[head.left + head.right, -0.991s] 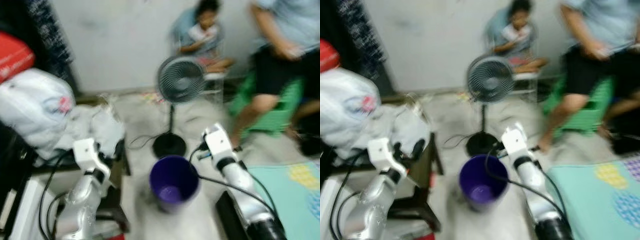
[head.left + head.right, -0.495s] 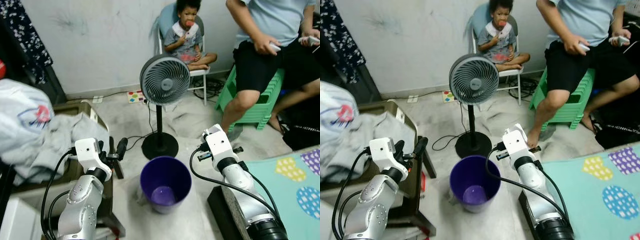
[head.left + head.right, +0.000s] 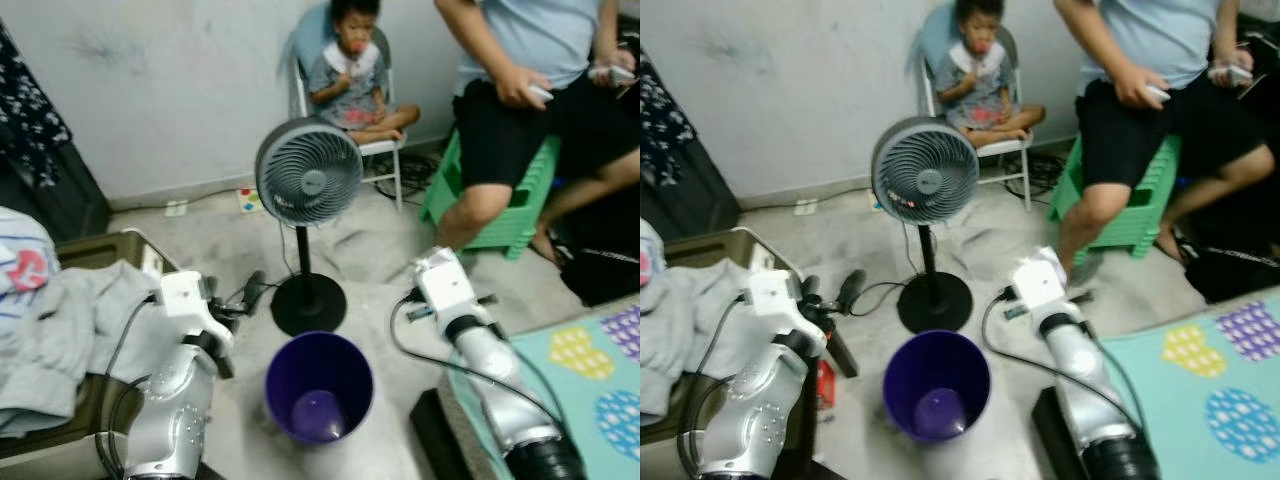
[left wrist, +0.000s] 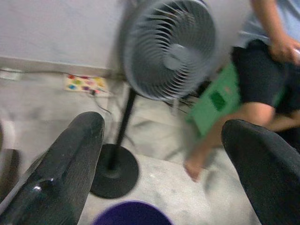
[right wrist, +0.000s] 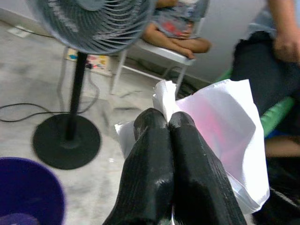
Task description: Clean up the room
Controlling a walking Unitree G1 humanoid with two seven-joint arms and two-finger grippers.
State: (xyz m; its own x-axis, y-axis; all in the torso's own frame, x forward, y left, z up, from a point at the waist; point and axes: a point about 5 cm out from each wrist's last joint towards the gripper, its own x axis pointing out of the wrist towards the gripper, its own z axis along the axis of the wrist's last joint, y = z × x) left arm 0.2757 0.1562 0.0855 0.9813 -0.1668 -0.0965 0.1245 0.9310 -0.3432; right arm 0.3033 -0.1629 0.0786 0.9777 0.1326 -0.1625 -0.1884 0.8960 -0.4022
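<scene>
A purple bin (image 3: 318, 400) stands on the floor between my two arms, with nothing lying at its bottom. My right gripper (image 5: 168, 117) is shut on a crumpled white sheet (image 5: 225, 131) and is held to the right of the bin, a little above its rim. On the bin's left, my left gripper (image 4: 161, 126) is open with nothing between its fingers (image 3: 252, 284), pointing toward the fan's base (image 3: 308, 303).
A grey standing fan (image 3: 308, 175) rises just behind the bin, its cable trailing on the floor. A child sits on a chair (image 3: 385, 146) at the wall; a person sits on a green stool (image 3: 480, 195). Grey clothes (image 3: 60, 320) are piled left, and a patterned mat (image 3: 590, 360) lies right.
The camera has moved, so the whole picture has shifted and the blur of a second ago is gone. Both arms keep about the same pose beside the bin.
</scene>
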